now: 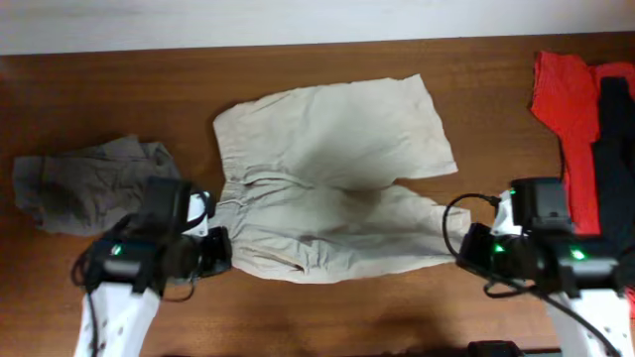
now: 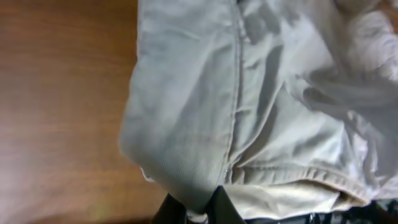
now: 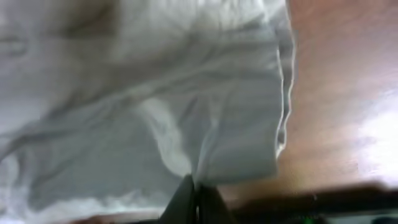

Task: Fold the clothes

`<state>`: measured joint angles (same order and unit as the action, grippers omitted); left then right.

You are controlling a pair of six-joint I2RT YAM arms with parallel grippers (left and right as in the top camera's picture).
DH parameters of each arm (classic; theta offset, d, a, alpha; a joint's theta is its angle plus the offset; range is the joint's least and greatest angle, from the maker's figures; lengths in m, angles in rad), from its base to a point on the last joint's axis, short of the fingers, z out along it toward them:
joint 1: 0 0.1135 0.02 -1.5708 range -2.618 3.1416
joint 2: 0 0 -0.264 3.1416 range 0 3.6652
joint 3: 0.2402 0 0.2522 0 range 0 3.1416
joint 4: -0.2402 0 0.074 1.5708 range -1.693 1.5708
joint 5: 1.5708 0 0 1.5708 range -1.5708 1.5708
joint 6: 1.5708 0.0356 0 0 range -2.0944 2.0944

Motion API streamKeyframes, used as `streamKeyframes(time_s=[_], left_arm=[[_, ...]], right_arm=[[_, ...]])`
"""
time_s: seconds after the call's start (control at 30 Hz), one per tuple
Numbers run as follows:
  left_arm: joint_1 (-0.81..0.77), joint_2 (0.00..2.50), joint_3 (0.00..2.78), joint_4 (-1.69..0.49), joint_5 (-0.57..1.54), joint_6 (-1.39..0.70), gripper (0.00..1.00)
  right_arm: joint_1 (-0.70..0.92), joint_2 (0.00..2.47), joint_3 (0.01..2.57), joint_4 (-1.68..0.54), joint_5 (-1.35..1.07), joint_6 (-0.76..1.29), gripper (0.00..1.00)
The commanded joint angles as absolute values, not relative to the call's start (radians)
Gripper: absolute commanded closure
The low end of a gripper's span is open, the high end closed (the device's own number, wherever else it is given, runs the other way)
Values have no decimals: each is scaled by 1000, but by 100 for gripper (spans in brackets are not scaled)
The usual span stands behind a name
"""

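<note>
Beige shorts (image 1: 327,178) lie centre frame on surface (image 1: 99,89), long axis left-right. Left pincer (image 1: 214,250) clamped on waistband corner, lower left; right pincer (image 1: 459,244) clamped on leg hem, lower right.

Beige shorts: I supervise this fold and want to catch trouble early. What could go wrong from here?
The left claw and right claw each pinch only an edge of the beige shorts; the cloth may slip out while lifted. The near leg is held up creased, so a fold could set the wrinkles. The gray garment lies close to the left claw and might get dragged.
</note>
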<state>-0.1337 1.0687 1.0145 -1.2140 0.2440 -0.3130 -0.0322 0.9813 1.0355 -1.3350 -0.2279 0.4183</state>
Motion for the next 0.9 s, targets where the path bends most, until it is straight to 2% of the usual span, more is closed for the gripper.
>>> streamKeyframes(time_s=[0.0, 0.17, 0.37, 0.87], left_arm=[[-135, 1002, 1076, -1290, 204, -294, 100], [-135, 978, 1159, -1367, 148, -290, 99], [-135, 1024, 1237, -1281, 54, -265, 100], [-133, 1455, 1246, -958, -50, -207, 99]], right_arm=[[-33, 961, 1153, -1424, -225, 400, 96], [-33, 965, 1336, -1583, -224, 400, 96], [-33, 1034, 1461, -1554, -212, 400, 96], [-33, 1633, 1461, -897, -259, 295, 96]])
